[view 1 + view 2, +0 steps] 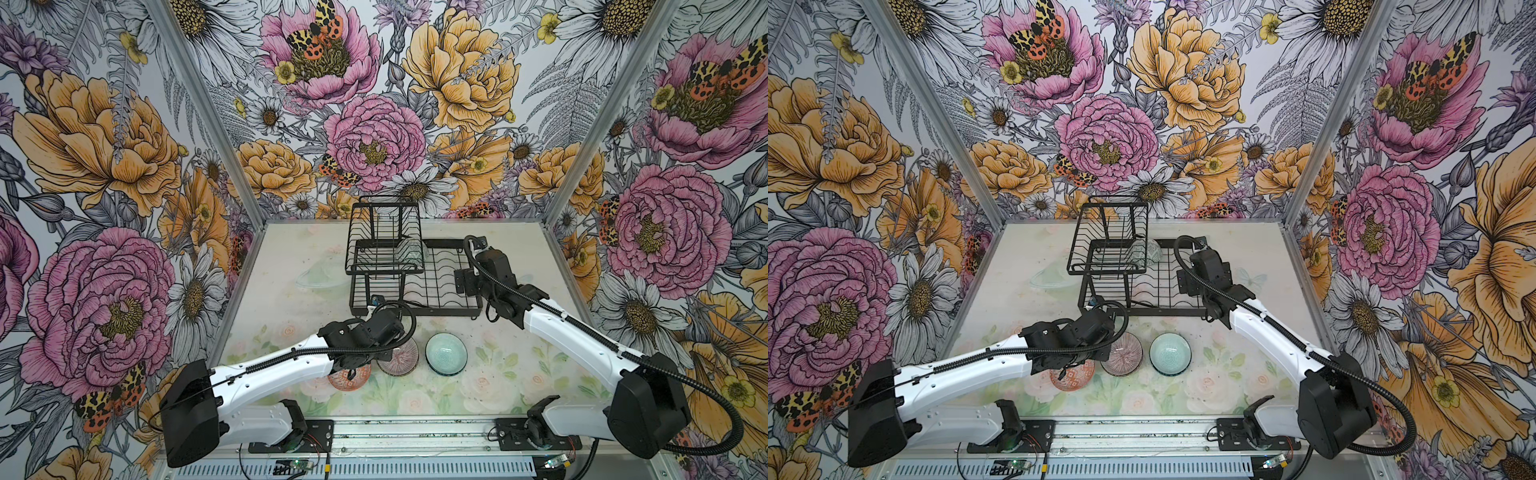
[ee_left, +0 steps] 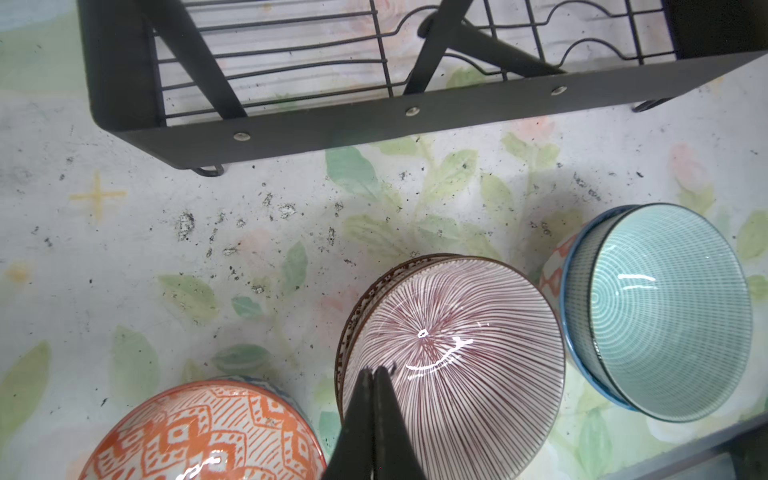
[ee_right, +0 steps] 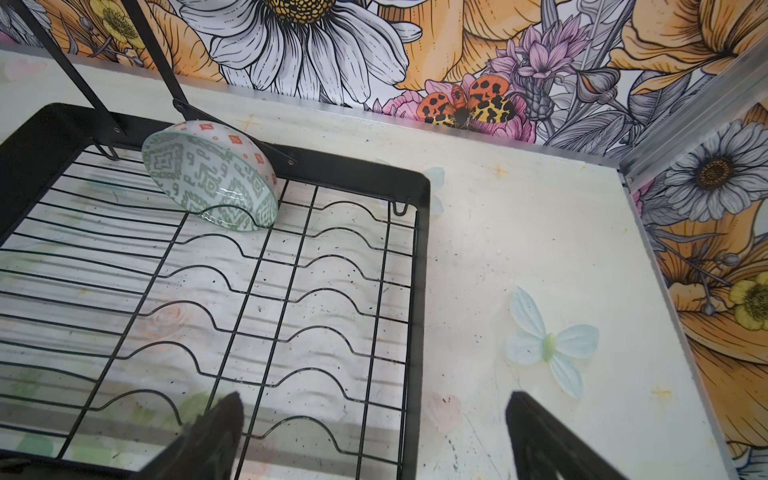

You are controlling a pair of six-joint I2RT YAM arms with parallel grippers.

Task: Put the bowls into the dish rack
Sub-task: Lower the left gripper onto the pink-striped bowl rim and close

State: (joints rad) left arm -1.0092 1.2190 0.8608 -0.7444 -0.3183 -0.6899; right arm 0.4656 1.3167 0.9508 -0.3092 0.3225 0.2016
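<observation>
Near the front edge, my left gripper is closed above the pink bowl. Beyond it lies the dish rack, its long side toward this arm. Farther back, the right gripper hangs open over its right edge, before the grey-green bowl leaning inside.

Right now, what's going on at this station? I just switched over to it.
The left gripper is shut and empty above the pink ribbed bowl; the bowl sits in front of the dish rack. The orange bowl and the teal bowl sit on either side of it, not yet loaded. The right gripper hangs open over the rack's base tray. One grey-green bowl already leans on edge at the tray's back.
</observation>
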